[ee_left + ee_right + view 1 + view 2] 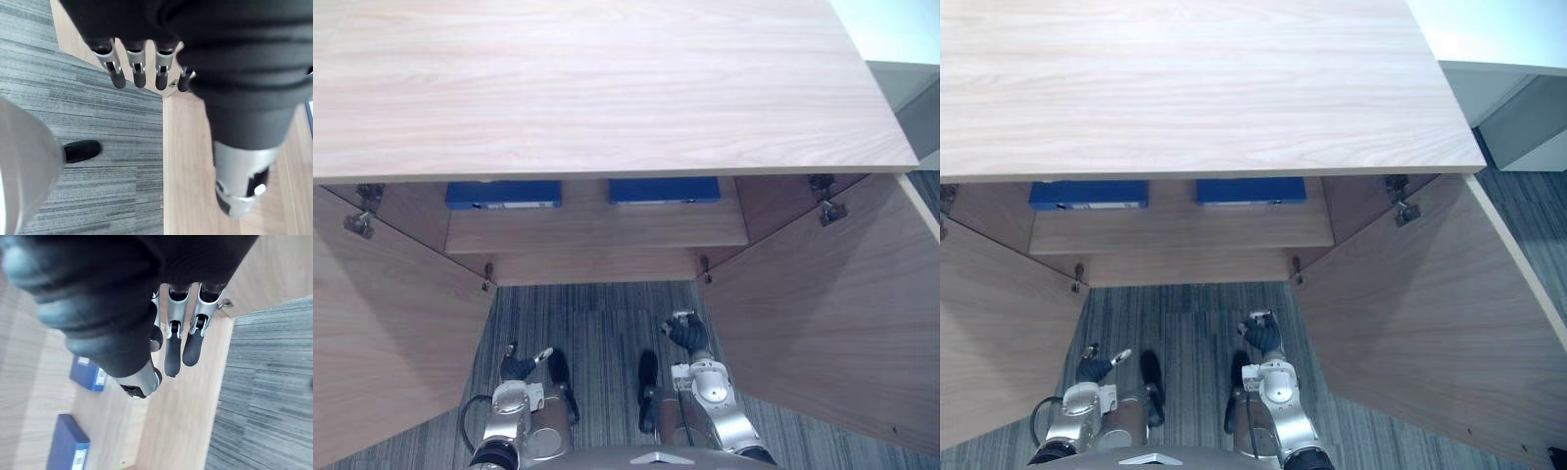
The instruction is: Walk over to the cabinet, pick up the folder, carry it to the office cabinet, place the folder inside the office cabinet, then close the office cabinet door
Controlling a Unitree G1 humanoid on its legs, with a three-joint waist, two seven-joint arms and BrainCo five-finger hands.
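Observation:
Two blue folders lie flat on a shelf inside the open wooden cabinet (607, 88), one on the left (503, 193) and one on the right (664, 189), partly hidden under the cabinet's top. My left hand (517, 367) hangs low over the carpet in front of the shelf, fingers (137, 68) straight and holding nothing. My right hand (687, 333) hangs just as low, nearer the shelf's front edge, its fingers (172, 347) relaxed and empty. The right wrist view shows both folders (88, 374) (68, 443) beyond that hand.
Both cabinet doors stand swung out toward me, the left door (391, 323) and the right door (822, 313), flanking a strip of grey striped carpet (597, 323). A pale-topped piece of furniture (1498, 59) stands at the far right.

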